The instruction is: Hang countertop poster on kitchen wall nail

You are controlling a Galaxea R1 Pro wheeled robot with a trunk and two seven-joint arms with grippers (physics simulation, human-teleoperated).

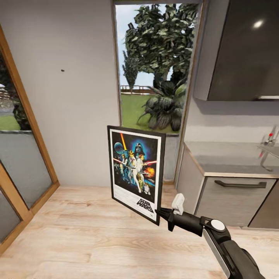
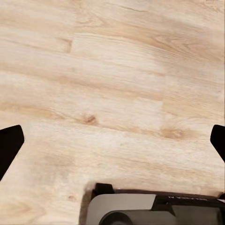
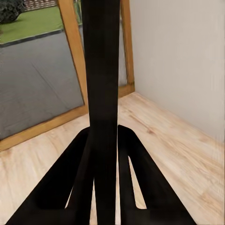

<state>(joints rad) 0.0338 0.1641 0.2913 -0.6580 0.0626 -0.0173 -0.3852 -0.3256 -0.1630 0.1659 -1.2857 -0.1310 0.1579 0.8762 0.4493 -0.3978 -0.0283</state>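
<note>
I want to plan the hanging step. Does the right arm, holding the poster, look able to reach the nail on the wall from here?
Probably not yet. The right gripper clamps the poster low, while the nail sits high on the wall, up and to the left. Nothing blocks the way, but the robot likely must move closer.

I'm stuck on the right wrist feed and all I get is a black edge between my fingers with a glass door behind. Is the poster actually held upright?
Observer: Yes. The poster stands upright, printed side toward the head camera, with the right gripper clamped on its lower right corner.
Operator: Any nail to aim for?
Observer: A small dark nail sits on the white wall, above and left of the poster.
Operator: What's the left arm doing?
Observer: The left gripper is open, pointing down at bare wooden floor, holding nothing.
</note>
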